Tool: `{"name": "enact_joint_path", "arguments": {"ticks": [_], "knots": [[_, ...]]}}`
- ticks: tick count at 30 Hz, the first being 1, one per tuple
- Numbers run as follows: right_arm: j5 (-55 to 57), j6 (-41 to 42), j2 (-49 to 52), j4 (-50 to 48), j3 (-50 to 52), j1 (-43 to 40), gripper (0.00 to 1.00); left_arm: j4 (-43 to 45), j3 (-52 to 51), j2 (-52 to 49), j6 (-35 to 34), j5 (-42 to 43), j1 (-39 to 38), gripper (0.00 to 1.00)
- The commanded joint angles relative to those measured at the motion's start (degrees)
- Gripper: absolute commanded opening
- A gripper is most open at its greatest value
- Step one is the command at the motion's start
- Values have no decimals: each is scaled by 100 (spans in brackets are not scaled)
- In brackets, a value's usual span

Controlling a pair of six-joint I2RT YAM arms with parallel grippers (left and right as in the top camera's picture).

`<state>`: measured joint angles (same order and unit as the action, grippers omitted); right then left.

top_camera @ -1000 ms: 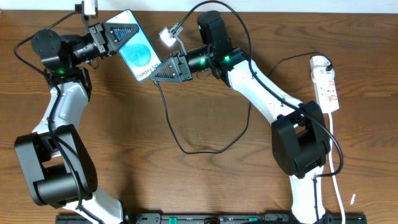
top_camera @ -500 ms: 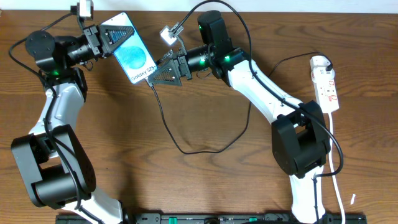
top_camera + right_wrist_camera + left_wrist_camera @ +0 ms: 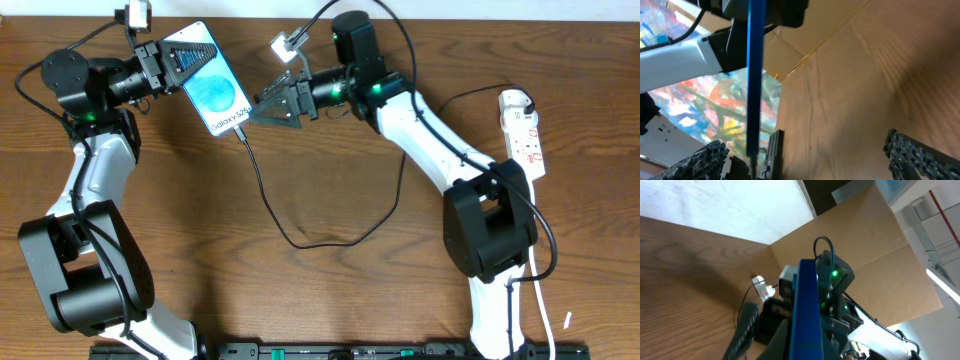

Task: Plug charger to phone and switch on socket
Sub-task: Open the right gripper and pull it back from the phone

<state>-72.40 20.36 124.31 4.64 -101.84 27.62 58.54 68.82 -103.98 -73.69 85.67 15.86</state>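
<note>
Phone [image 3: 806, 315] sits edge-on, a blue slab rising from bottom center, right arm [image 3: 840, 287] glowing green just behind it, wooden table [image 3: 685, 280] on the left.

A brown wood-grain worktop [image 3: 150, 200] meets a pale wall [image 3: 725, 202], with a cardboard panel [image 3: 875, 250] standing beyond.

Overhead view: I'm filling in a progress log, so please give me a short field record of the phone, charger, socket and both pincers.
phone: Galaxy smartphone, screen lit blue, held up at top left
left pincer: shut on the phone
charger: thin black cable, plug tip at the phone's bottom edge; full seating not clear
right pincer: open, just off the phone's lower end
socket: white power strip at far right, no pincer near it; switch state not readable
</note>
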Motion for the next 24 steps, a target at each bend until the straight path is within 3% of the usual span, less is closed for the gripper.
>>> {"name": "enact_joint_path", "arguments": {"ticks": [1, 7, 15, 24], "knots": [[48, -68, 44, 17, -74, -238, 99, 52, 52, 55, -83, 87, 15, 7], [750, -68, 44, 586, -74, -544, 99, 52, 52, 55, -83, 87, 15, 8], [2599, -118, 44, 1808, -74, -745, 99, 50, 52, 52, 9, 61, 15, 7], [2931, -181, 42, 1875, -74, -754, 99, 44, -48, -68, 212, 15, 13, 7]]}}
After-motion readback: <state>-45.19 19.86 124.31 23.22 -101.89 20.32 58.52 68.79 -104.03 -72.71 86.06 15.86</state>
